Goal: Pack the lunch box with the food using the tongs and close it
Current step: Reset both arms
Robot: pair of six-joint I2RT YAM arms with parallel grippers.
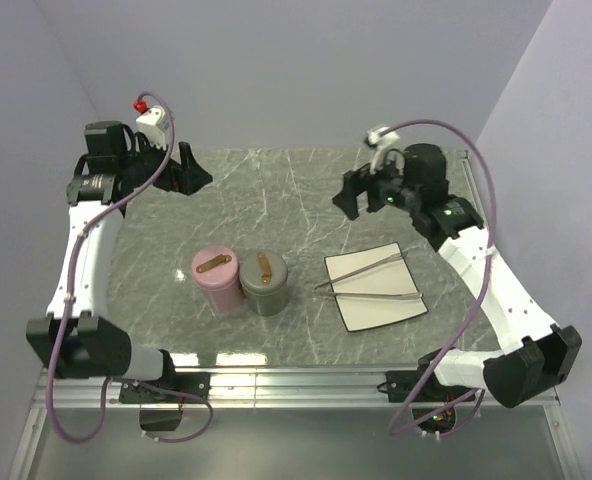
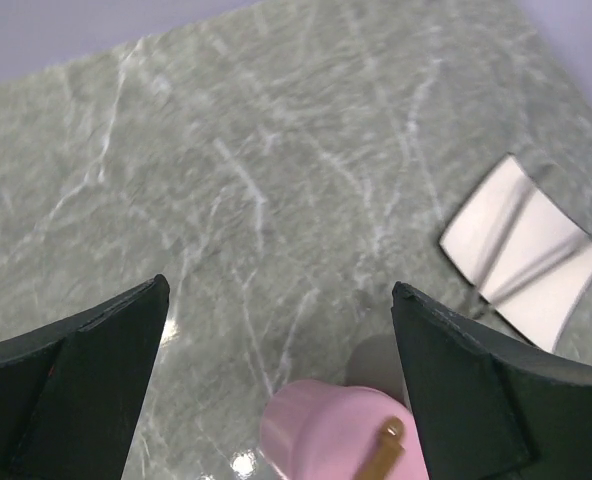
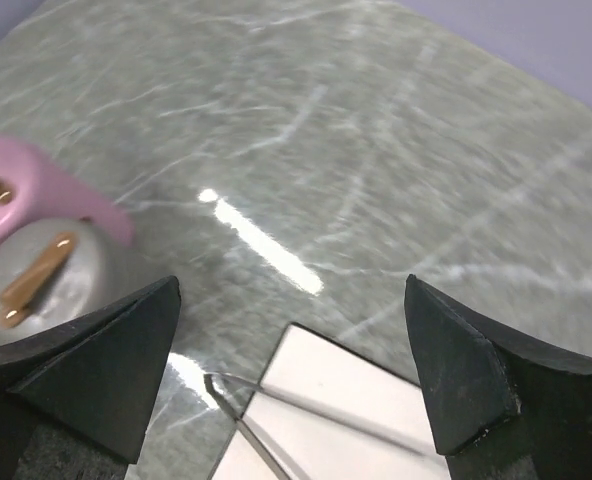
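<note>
Top external view first: we see the left gripper (image 1: 191,168) raised over the table's (image 1: 276,190) far left corner and the right gripper (image 1: 359,195) raised toward the far right edge. Both have their black fingers spread wide, holding and touching nothing.

The tongs (image 1: 371,280), two thin silver arms meeting in a narrow V that points left, lie across a flat white square plate (image 1: 396,310) near the table's near right side. Left of the plate, two short round boxes stand touching, a pink box (image 1: 214,275) and a grey box (image 1: 264,280). Each has a lid on, with a slim brown handle across the top. The tabletop is glossy grey-green with white marble veins.

From the left wrist we look between the left gripper's (image 2: 278,290) wedge-shaped fingers onto bare marble. The pink box (image 2: 326,430) sits at the bottom edge, and the plate (image 2: 516,250) is blurred at the right.

The right wrist shows the tongs' joined tip (image 3: 231,400) jutting past the plate's (image 3: 326,380) edge. Above it is the right gripper's (image 3: 294,285) wide gap, and both boxes (image 3: 56,275) are blurred at the left.
</note>
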